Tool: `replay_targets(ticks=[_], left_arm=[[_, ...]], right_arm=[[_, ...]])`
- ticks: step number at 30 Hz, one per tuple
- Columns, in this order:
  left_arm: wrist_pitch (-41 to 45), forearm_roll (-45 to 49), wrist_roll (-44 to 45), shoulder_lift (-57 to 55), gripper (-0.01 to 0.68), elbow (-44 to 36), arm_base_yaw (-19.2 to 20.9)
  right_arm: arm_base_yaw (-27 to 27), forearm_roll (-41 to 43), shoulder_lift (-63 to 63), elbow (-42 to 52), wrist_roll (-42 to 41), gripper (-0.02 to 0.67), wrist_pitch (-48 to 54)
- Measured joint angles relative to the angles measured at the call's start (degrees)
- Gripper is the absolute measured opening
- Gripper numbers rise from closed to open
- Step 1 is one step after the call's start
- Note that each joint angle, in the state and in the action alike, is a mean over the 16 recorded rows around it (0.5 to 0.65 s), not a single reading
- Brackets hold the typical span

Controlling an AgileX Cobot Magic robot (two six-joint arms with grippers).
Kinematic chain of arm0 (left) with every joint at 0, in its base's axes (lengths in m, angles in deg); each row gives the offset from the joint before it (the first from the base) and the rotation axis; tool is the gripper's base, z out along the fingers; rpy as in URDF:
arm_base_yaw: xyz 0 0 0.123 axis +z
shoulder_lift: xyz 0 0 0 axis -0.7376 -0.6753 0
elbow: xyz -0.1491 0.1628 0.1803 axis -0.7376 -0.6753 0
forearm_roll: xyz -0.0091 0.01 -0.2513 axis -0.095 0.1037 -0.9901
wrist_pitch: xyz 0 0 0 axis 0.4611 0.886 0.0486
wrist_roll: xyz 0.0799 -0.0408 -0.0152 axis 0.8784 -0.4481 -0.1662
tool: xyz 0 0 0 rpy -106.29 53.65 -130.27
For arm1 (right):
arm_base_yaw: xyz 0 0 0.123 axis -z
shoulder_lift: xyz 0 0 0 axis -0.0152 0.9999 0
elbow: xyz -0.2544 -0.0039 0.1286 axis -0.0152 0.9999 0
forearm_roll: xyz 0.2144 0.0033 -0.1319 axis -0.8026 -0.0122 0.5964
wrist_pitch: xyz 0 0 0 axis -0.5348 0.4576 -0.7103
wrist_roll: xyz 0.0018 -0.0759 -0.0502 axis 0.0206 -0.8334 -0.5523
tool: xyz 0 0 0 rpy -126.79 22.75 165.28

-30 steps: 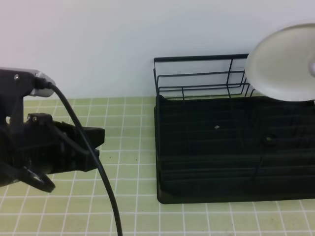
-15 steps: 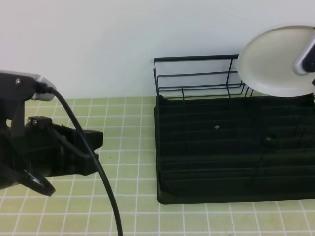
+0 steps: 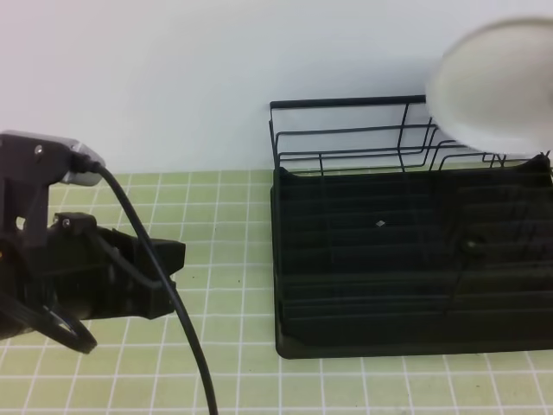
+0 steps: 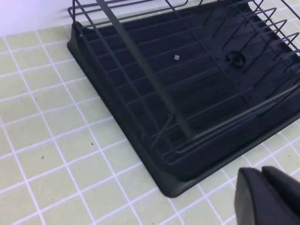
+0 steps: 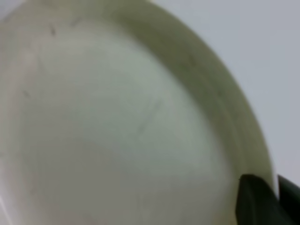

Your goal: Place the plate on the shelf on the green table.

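Note:
The white plate (image 3: pixel 497 86) hangs blurred in the air at the upper right, above the back right corner of the black shelf (image 3: pixel 406 259). In the right wrist view the plate (image 5: pixel 117 126) fills the frame, and my right gripper (image 5: pixel 276 187) is shut on its rim at the lower right. The right gripper itself lies outside the exterior high view. My left gripper (image 3: pixel 173 258) hovers low over the green table (image 3: pixel 233 216), left of the shelf, its tips pointing toward it. Its fingertips (image 4: pixel 262 176) are pressed together with nothing between them, near the front corner of the shelf (image 4: pixel 187 84).
A thick black cable (image 3: pixel 164 294) curves from the left arm down over the tiles to the front edge. The shelf's wire back rail (image 3: pixel 346 134) stands against a plain white wall. Thin wire dividers (image 4: pixel 253 33) rise along the shelf's right side.
The plate has risen and shifted slightly right, now blurred by motion. The left arm has drifted slightly, still shut.

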State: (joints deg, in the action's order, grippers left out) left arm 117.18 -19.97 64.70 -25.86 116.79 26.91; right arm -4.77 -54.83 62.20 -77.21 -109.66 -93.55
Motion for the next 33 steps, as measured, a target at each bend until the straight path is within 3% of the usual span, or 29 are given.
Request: replay_targets(ticks=[6,12,33], left_arm=[[0.05,0.08,0.0,0.0,0.0,0.0,0.0],[0.03,0.32,0.0,0.0,0.0,0.0,0.0],[1.0,0.74,0.0,-1.12,0.0,0.0,0.0]], right_arm=[[0.55,14.21,0.31,0.0,-0.68,-0.004,1.61],[0.56,21.48,0.91,0.0,-0.95,-0.004,2.78],[0.56,25.4,2.83,-2.2,0.07,-0.003,-0.05]])
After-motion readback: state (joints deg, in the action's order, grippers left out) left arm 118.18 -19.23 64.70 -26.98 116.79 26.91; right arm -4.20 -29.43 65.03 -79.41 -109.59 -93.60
